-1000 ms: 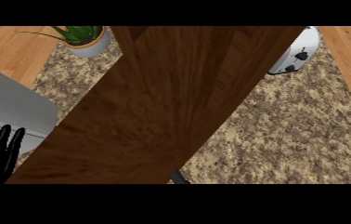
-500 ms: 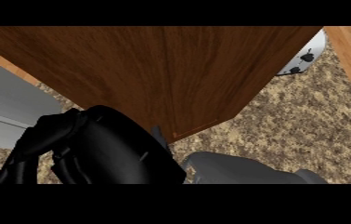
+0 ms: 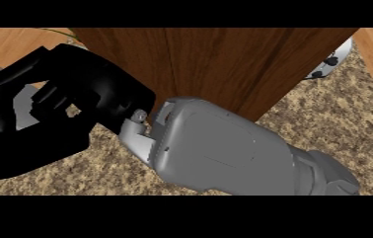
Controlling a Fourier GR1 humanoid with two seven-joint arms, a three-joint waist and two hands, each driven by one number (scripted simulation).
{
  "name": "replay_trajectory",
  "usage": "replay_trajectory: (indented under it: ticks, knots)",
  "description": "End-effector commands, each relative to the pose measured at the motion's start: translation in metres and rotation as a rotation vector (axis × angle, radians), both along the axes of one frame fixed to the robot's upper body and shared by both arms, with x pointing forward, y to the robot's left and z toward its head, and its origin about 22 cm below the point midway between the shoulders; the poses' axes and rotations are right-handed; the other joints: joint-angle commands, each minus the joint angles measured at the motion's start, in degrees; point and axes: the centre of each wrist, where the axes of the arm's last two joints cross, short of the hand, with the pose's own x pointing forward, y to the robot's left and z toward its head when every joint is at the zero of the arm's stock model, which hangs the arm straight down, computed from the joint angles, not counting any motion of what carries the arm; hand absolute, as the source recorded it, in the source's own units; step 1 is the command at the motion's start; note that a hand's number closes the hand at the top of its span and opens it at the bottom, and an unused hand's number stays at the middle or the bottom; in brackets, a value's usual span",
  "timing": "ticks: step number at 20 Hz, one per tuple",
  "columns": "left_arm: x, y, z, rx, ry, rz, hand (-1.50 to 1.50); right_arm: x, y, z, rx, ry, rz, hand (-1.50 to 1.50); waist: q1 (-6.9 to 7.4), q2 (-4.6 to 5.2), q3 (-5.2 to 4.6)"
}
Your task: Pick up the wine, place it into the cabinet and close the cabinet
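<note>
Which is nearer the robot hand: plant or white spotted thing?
The plant, green sliver upper left by the robot hand; the white spotted thing sits far right.

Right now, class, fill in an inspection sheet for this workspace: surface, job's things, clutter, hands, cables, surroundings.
Surface: brown wooden panel fills the upper middle; probably the cabinet.
Job's things: wine, nothing seen.
Clutter: plant at upper left.
Hands: black hand at left, on a grey forearm entering from lower right; probably the right one.
Cables: nothing seen.
Surroundings: speckled countertop, wood floor, white-and-black object at top right.

Head view looks steeply down, close above forearm (image 3: 233, 153).
</note>
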Motion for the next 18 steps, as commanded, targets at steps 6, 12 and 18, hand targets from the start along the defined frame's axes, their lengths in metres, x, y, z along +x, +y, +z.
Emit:
replay_trajectory:
  ticks: [6,12,18]
  knots:
    - [0.010,0.018,0.019,0.002,-0.015,0.039,-1.50,0.069,-0.003,-0.003,0.028,0.205,0.088,1.50,-2.28,-0.44,0.11]
    - [0.001,0.026,0.018,-0.003,-0.008,0.030,-1.50,0.114,-0.027,-0.034,0.059,0.045,-0.164,1.50,-2.05,-0.32,0.11]
    - [0.002,0.031,0.029,0.022,0.002,0.017,-1.50,0.139,-0.071,-0.040,0.088,0.052,-0.257,1.50,-2.96,-0.16,0.15]
